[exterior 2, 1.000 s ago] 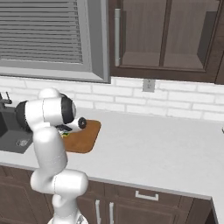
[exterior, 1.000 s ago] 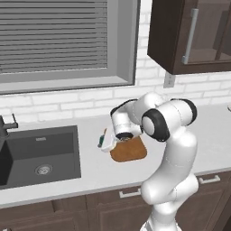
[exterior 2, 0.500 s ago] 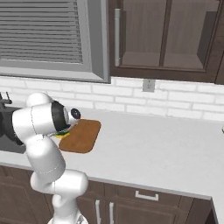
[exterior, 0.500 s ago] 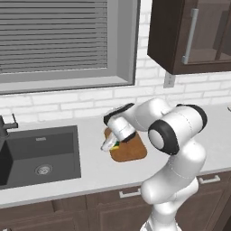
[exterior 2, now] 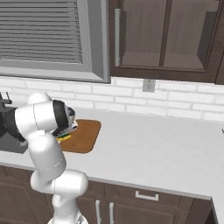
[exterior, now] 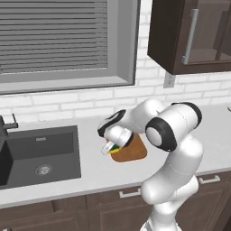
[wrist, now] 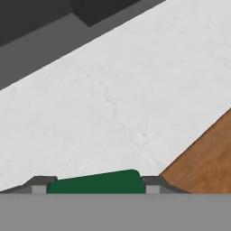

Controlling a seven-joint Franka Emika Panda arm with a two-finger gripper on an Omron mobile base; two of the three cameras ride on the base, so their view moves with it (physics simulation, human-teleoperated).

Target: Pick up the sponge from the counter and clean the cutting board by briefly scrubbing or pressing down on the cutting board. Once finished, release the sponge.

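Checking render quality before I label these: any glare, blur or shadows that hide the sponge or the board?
Left base view: even light, no glare; the arm covers much of the cutting board. Right base view: sharp; sponge a small sliver. Hand view: crisp, sponge between the pincer tips.

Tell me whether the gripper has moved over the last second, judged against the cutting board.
Yes. In the left base view the gripper, jaws shut on the sponge, has turned at the cutting board's sink-side edge, shifting the sponge to the right.

Pincer [exterior: 109, 149] grips the sponge [exterior: 115, 148] at the cutting board's [exterior: 133, 151] left edge; sink [exterior: 40, 153] well left on the surface [exterior: 97, 171].
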